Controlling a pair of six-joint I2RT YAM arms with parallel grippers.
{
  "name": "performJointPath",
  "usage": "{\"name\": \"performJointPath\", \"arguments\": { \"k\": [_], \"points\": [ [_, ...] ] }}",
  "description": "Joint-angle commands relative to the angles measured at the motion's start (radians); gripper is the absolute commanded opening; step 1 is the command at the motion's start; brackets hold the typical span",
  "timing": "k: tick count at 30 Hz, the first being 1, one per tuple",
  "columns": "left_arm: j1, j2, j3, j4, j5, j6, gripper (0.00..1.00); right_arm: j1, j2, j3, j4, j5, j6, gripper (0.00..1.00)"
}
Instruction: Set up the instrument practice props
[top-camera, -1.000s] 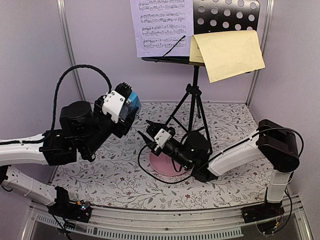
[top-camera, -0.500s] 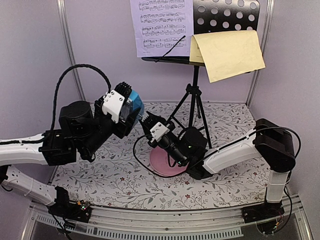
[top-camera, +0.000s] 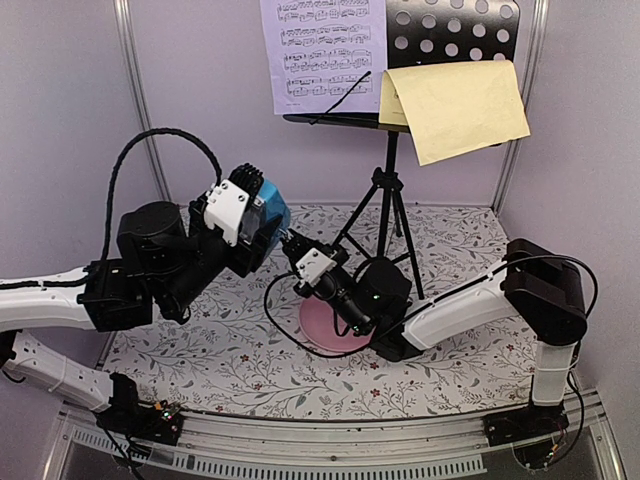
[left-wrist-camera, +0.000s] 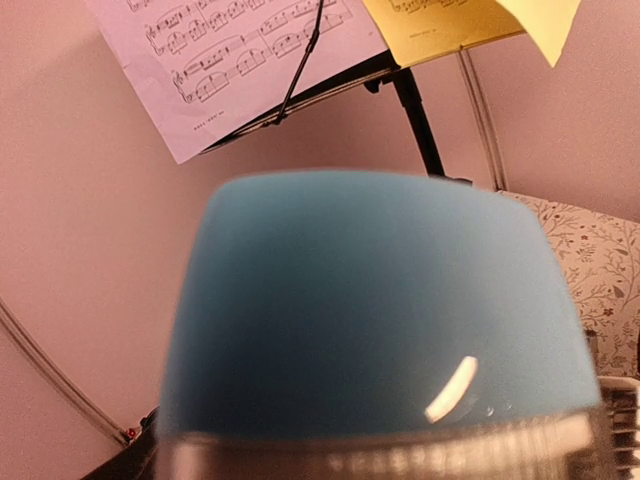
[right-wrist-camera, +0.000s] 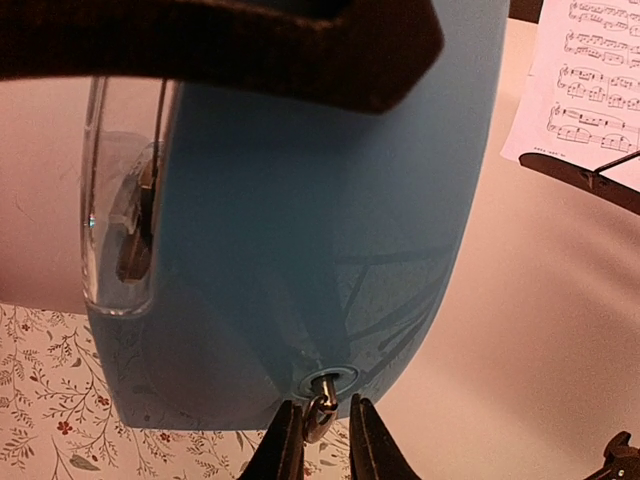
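Over the last second the right gripper (top-camera: 290, 243) has slid from above the pink plate (top-camera: 325, 335) toward 10 o'clock, reaching the metronome (top-camera: 272, 212) while its jaws narrowed; the left arm has barely stirred. The left gripper (top-camera: 250, 205) is clenched on the blue metronome and holds it in the air, at about 8 o'clock from the music stand (top-camera: 455, 35). The stand sits at the table's 12 o'clock with the lilac sheet (top-camera: 320, 50) and yellow sheet (top-camera: 460, 105) already on its desk.

In the right wrist view the jaws sit close on either side of the small metal winding key (right-wrist-camera: 321, 408) – whether they pinch it yet, I cannot tell. The step in hand looks like winding the metronome. Next the right jaws need a firm pinch on the key, then a wrist roll about its axis while the left grip stays firm – a slip off so small a tab seems likely.
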Motion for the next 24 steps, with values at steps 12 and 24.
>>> {"name": "performJointPath", "arguments": {
  "k": [12, 24],
  "points": [
    [-0.017, -0.048, 0.022, 0.115, 0.026, 0.008, 0.21, 0.003, 0.003, -0.025, 0.086, 0.020, -0.021, 0.10],
    [-0.016, -0.047, 0.017, 0.114, 0.051, -0.001, 0.20, 0.003, -0.004, 0.000, 0.051, -0.004, 0.000, 0.13]
  ]
}}
